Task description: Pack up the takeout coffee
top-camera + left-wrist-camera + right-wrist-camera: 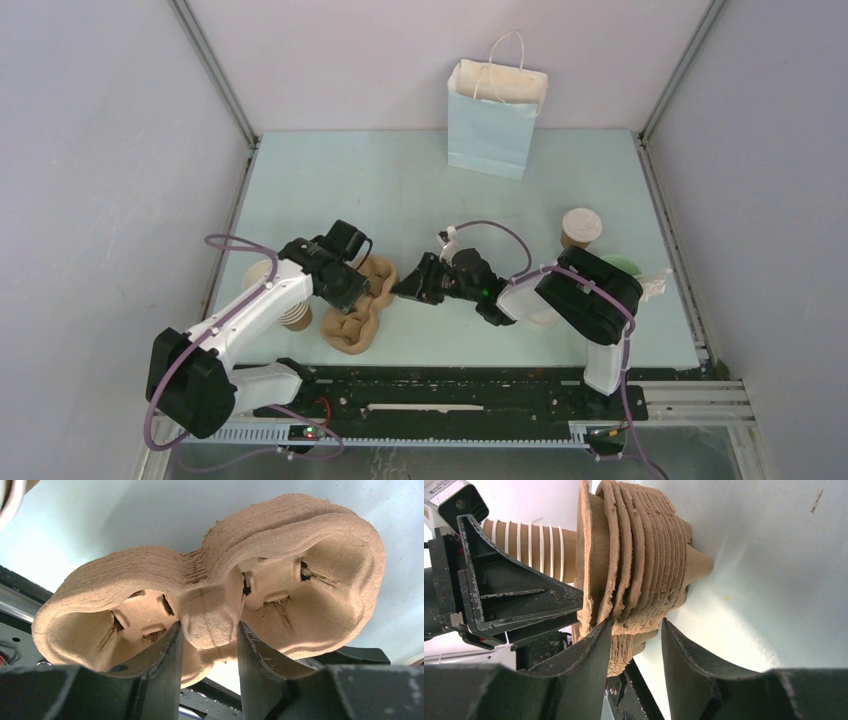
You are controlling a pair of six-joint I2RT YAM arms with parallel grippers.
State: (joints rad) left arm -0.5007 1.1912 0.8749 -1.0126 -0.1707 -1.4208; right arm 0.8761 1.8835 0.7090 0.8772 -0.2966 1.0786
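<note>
Carriers (350,328), a nested pile of brown pulp ones, have both arms on them right now. Left gripper (209,630) sits over the pile from above, jaws roughly half spread. One finger is dipped into each pocket of the top carrier, and the pair pinches the raised hump between the two pockets. Both fingers press right against that hump.

Right gripper (634,630) meets the pile from the opposite side, jaws also about half apart, with the edge of the pile sitting between them. One finger lies against the pulp and the other is just beside it; I can't tell from here whether it truly bites. The two grippers are near each other with the pile between them. A cup stack (531,545), brown with pale rims, stands just to the left of the left gripper.

And the coffee (580,228)? Untouched, well apart from both grippers, off to the right of the right gripper and out past that arm's elbow. It stands upright on the table (420,190), long axis vertical, pale top up, just beside a green cup (628,268). A pale blue bag (495,120) stands further back, beyond both grippers.
</note>
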